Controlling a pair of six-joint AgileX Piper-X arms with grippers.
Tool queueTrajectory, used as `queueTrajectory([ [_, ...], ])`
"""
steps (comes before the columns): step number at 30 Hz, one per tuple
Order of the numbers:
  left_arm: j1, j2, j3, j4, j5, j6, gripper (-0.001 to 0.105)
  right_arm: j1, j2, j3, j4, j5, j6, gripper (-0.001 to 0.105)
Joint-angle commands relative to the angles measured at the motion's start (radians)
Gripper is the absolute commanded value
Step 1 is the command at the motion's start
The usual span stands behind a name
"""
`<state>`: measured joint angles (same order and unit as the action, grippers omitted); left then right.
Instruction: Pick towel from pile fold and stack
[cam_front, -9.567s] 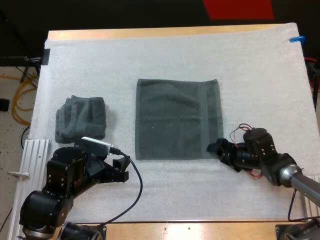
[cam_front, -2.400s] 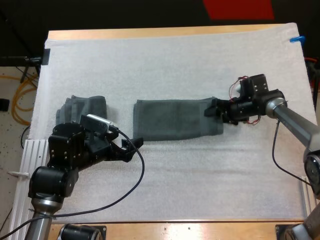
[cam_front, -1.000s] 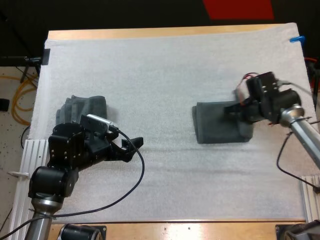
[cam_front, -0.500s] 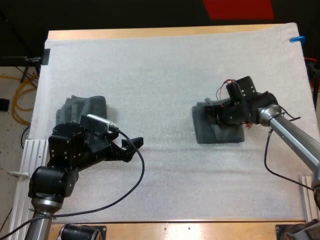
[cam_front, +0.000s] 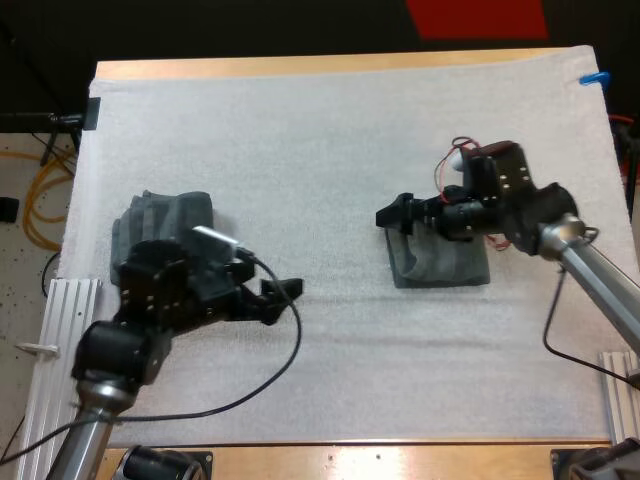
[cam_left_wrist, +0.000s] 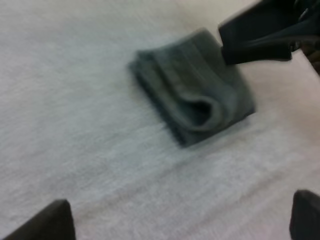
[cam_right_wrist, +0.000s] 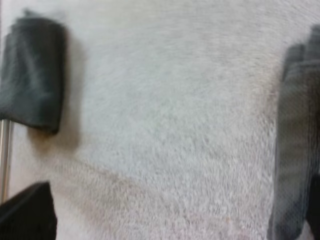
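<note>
High view: the white mat covers the table. The folded towel lies at 3 o'clock of the mat's centre, roughly square to its edges and well apart from the other towel at 9 o'clock. The right gripper stands over the folded towel's 10 o'clock corner, fingers apart and clamped on nothing. The left gripper hovers over bare mat at 4 o'clock of the other towel, fingers likewise spread and holding nothing. The left wrist view shows a loose rolled lip along one edge of the folded towel. Judgement: the fold appears made, and the step in hand is release and withdrawal. Recommended: lift the right gripper straight up before moving off, so no finger drags the top layer. For the carry to the stack, bite through all layers at the rolled edge.
</note>
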<state>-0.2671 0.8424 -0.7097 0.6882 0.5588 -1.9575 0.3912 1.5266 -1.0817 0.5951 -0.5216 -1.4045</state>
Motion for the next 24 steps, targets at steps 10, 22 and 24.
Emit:
queueTrajectory([
  [10,-0.158,0.269,-0.006,-0.344,0.0,-0.297,0.083,-0.004,-0.316,0.002,0.212,0.101,-0.148,0.1],
  [22,-0.16,0.645,-0.18,-0.445,0.016,-0.354,0.083,-0.004,-0.609,0.002,0.461,0.257,-0.171,0.1],
  [24,-0.164,0.685,-0.21,-0.423,0.017,-0.357,0.083,-0.004,-0.646,0.002,0.498,0.271,-0.171,0.1],
])
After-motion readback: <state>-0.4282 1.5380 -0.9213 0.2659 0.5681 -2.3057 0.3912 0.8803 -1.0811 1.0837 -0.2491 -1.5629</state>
